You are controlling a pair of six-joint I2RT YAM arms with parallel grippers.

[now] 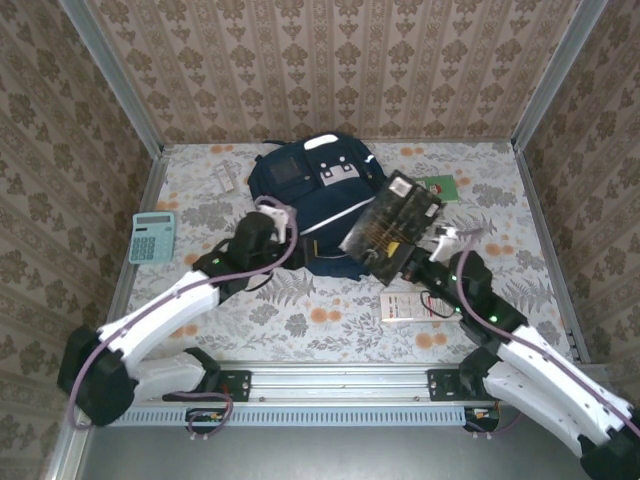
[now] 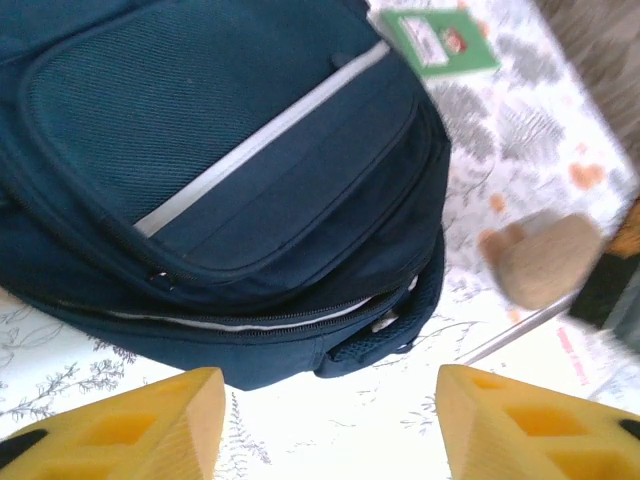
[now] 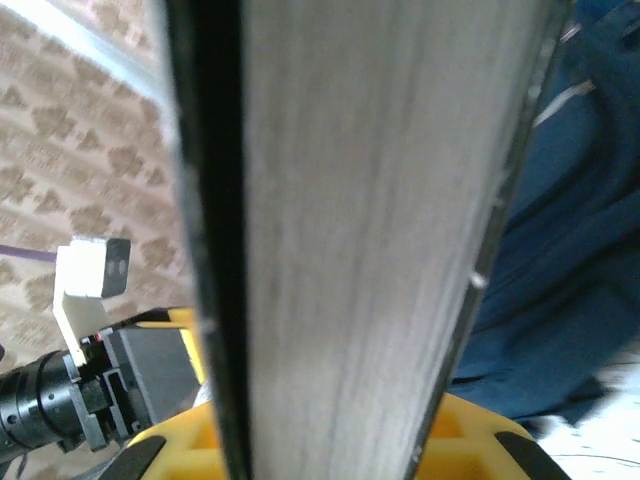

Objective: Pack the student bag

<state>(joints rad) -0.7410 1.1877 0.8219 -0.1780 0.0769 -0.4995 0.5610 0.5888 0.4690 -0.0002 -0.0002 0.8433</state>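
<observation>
The student bag (image 1: 310, 190) is a large navy backpack with a white stripe, lying flat at the table's middle. My right gripper (image 1: 405, 262) is shut on a thick dark book (image 1: 395, 225) and holds it tilted above the bag's right side. In the right wrist view the book's page edge (image 3: 370, 220) runs up from between the yellow fingers (image 3: 470, 440), with the bag (image 3: 570, 250) behind it. My left gripper (image 1: 275, 215) is at the bag's near left edge. Its yellow fingers (image 2: 140, 430) stand open over bare tablecloth, just short of the bag (image 2: 220, 150) and its zip.
A green notebook (image 1: 437, 187) lies right of the bag and shows again as the green notebook (image 2: 440, 40). A teal calculator (image 1: 152, 237) sits at the left edge. A white booklet (image 1: 405, 305) lies near the front right. A small white item (image 1: 225, 178) lies at the back left.
</observation>
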